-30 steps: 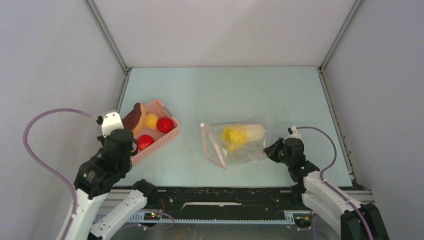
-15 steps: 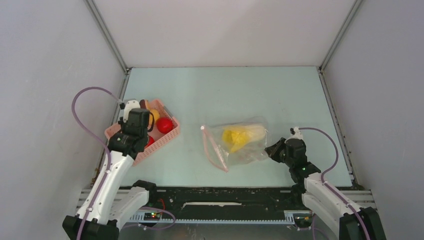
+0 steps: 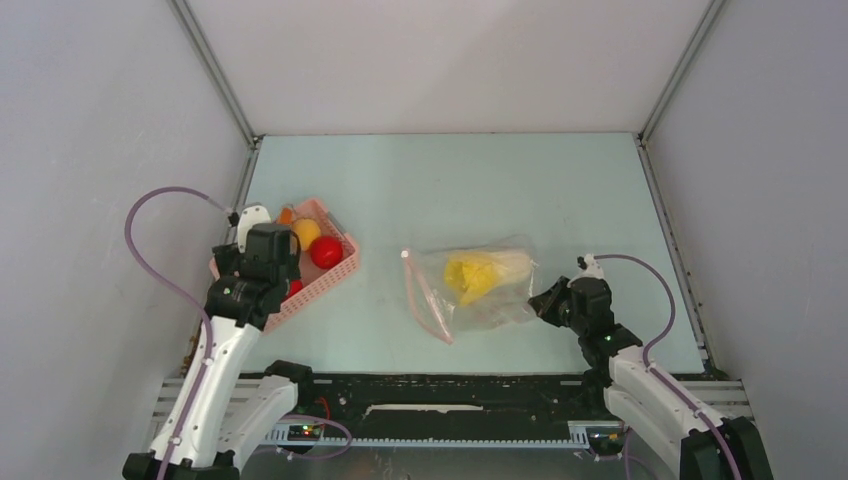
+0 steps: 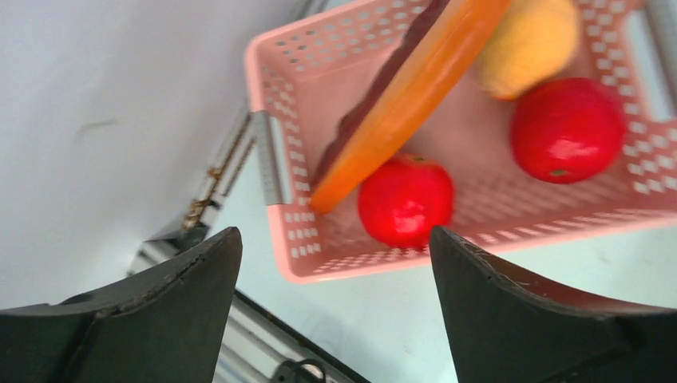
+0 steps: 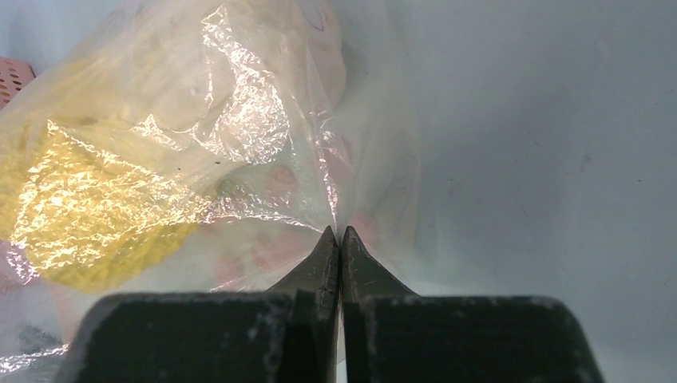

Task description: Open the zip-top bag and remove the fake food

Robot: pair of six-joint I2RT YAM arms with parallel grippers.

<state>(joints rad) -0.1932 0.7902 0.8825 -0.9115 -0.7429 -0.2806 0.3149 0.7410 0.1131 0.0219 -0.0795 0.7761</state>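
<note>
The clear zip-top bag [image 3: 480, 295] lies mid-table with its pinkish zip strip [image 3: 420, 298] at the left end, and a larger yellow piece [image 3: 478, 272] of fake food is inside. My right gripper [image 3: 545, 300] is shut on a fold of the zip-top bag [image 5: 239, 136] at its right edge, its tips [image 5: 341, 231] pinching the plastic. The yellow piece [image 5: 96, 215] shows through the film. My left gripper [image 3: 278, 272] hangs open over the pink basket's near end. Between its fingers [image 4: 334, 233] I see two red fruits [image 4: 405, 199] [image 4: 568, 128], an orange-yellow fruit [image 4: 527, 40] and an orange stick [image 4: 415, 88].
The pink slatted basket [image 3: 340, 272] sits at the left, close to the side wall, its near rim [image 4: 275, 231] just beyond my left fingers. The black rail at the table's front edge [image 3: 450, 385] runs below both arms.
My left gripper came down empty over the basket and opened. The right gripper and the bag have stayed put.
</note>
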